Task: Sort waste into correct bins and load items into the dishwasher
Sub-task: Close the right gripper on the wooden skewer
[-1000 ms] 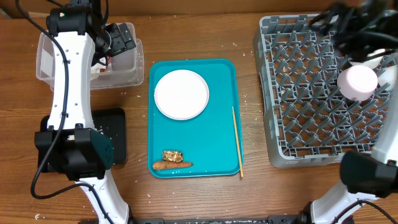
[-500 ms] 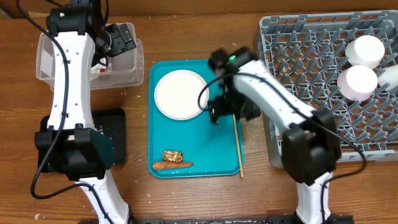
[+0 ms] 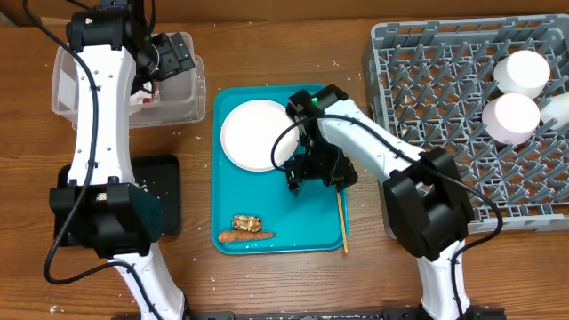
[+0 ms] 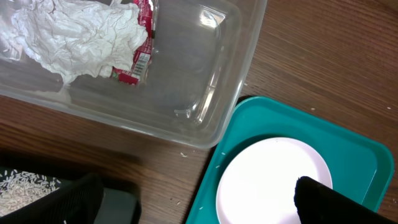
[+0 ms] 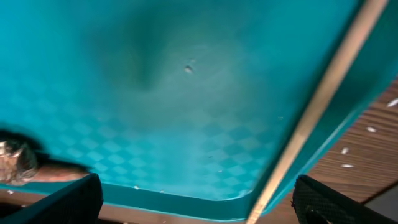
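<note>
Right gripper (image 3: pixel 311 173) hangs low over the teal tray (image 3: pixel 311 107), just below and right of the plate (image 3: pixel 258 133), jaws apart and holding nothing. The wooden stick (image 3: pixel 341 213) lies along the tray's right edge, partly under the right side of the gripper and not touching it; its upper end is hidden under the arm. In the right wrist view the stick runs diagonally across the frame between the two fingers (image 5: pixel 62 202), nearer the right-hand one, with bare tray under the gap. The brown food lump (image 3: pixel 246 221) and carrot stick (image 3: pixel 246 236) sit side by side at the tray's near edge, left of and below the gripper, well apart from it; both show blurred at the left edge of the right wrist view. Left gripper (image 3: pixel 173 55) is over the clear tub (image 3: pixel 62 98) at the far left of the table (image 3: pixel 356 284), jaws apart, empty. The napkin (image 4: pixel 74 37) and wrapper (image 4: pixel 142 56) lie inside the tub, touching each other. The black tray (image 3: pixel 169 178) sits near the tub, mostly covered by the left arm, with rice (image 4: pixel 22 183) in it. The dish rack (image 3: pixel 444 133) is on the right with white dishes (image 3: pixel 510 117) at its far right; cannot tell cup from bowl.
</note>
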Action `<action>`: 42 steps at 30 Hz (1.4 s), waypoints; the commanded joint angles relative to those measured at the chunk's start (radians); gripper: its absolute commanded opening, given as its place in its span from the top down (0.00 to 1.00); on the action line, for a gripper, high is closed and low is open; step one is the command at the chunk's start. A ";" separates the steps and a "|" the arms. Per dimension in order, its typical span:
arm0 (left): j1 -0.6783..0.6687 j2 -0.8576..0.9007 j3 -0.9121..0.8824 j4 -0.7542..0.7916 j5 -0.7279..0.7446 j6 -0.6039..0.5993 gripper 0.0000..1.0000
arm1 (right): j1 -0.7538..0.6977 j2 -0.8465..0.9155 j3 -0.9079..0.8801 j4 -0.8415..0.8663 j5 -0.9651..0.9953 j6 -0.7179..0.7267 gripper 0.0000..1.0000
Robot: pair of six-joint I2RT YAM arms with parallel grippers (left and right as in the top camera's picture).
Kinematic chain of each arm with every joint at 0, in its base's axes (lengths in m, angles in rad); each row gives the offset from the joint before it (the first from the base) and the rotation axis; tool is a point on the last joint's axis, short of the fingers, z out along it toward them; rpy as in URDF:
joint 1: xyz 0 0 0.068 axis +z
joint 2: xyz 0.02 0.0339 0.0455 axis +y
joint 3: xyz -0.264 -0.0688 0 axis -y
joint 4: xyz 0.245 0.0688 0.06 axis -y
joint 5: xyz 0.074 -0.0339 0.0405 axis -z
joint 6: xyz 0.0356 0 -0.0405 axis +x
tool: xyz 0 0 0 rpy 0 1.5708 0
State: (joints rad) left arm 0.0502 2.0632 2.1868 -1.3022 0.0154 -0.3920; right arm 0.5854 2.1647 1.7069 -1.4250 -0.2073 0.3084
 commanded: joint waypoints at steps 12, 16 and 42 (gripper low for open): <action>0.001 0.004 0.008 -0.004 0.000 0.004 0.00 | 0.005 0.005 -0.046 0.042 0.027 -0.002 0.00; 0.002 0.004 0.008 -0.006 0.000 0.011 0.00 | 0.003 0.005 -0.074 0.056 0.039 -0.002 0.00; 0.002 0.004 0.008 0.004 -0.001 0.011 0.00 | 0.003 0.005 -0.130 0.108 0.004 0.011 0.35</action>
State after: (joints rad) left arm 0.0505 2.0632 2.1868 -1.3010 0.0151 -0.3901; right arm 0.5888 2.1651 1.5826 -1.3205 -0.1928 0.3080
